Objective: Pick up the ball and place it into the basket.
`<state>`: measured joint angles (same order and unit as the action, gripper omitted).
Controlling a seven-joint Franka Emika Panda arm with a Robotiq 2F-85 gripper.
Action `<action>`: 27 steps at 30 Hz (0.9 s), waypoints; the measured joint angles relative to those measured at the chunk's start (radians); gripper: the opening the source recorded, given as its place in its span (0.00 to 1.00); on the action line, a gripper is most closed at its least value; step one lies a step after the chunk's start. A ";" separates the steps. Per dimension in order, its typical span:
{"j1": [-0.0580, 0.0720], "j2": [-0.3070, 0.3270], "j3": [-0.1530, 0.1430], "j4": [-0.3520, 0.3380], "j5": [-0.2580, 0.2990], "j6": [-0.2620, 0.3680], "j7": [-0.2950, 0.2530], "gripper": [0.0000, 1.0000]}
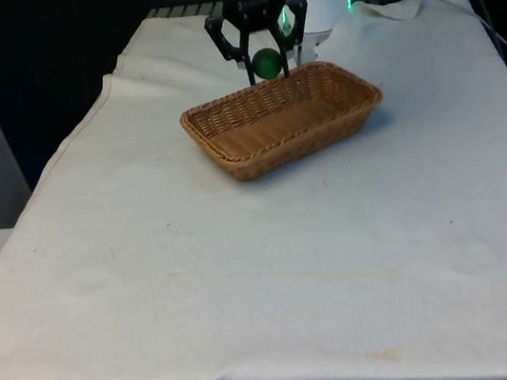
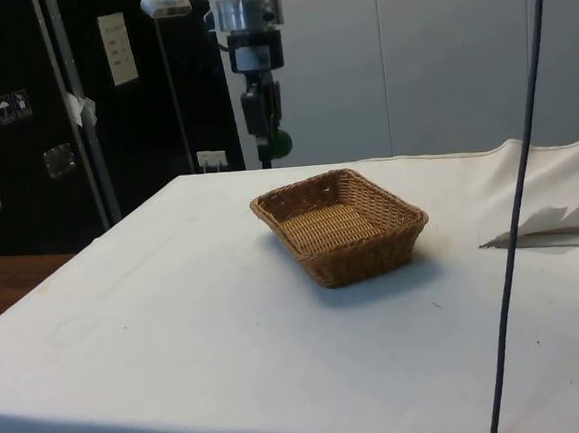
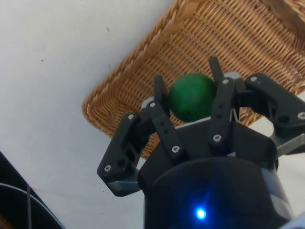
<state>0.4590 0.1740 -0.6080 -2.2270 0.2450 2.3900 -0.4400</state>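
A green ball (image 1: 266, 63) (image 3: 191, 97) sits between the two black fingers of my gripper (image 1: 266, 66) (image 2: 274, 143) (image 3: 188, 88), which is shut on it. The gripper hangs in the air above the far rim of the woven wicker basket (image 1: 283, 118) (image 2: 340, 223) (image 3: 224, 52). The basket is rectangular, light brown, and has nothing inside it. In the side view the ball (image 2: 280, 143) shows just beside the finger, well above the basket's back edge. In the wrist view the ball lies over the basket, near one long wall.
White cloth (image 1: 267, 275) covers the whole table. A thin dark cable (image 2: 522, 178) hangs across the side view's right part. Folded cloth (image 2: 550, 206) bunches at that side, beyond the basket.
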 measured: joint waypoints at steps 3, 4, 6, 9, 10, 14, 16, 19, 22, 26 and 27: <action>0.000 -0.019 0.003 -0.045 0.000 0.036 -0.001 0.00; 0.000 -0.019 0.003 -0.045 0.000 0.036 -0.001 0.00; 0.000 -0.025 0.005 -0.068 0.000 0.057 -0.001 0.00; 0.000 -0.029 0.008 -0.093 0.001 0.081 -0.001 0.00; 0.000 -0.030 0.010 -0.104 0.003 0.094 0.000 0.00; 0.000 -0.030 0.020 -0.153 0.011 0.147 0.003 0.00; 0.000 -0.029 0.025 -0.177 0.017 0.174 0.004 0.00; 0.000 -0.025 0.032 -0.206 0.030 0.208 0.004 0.00; 0.000 -0.016 0.039 -0.232 0.046 0.240 0.004 0.00; 0.000 -0.001 0.051 -0.261 0.068 0.281 0.004 0.00; 0.000 0.008 0.058 -0.274 0.083 0.297 0.004 0.00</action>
<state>0.4590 0.1820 -0.5500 -2.5010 0.3280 2.6870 -0.4360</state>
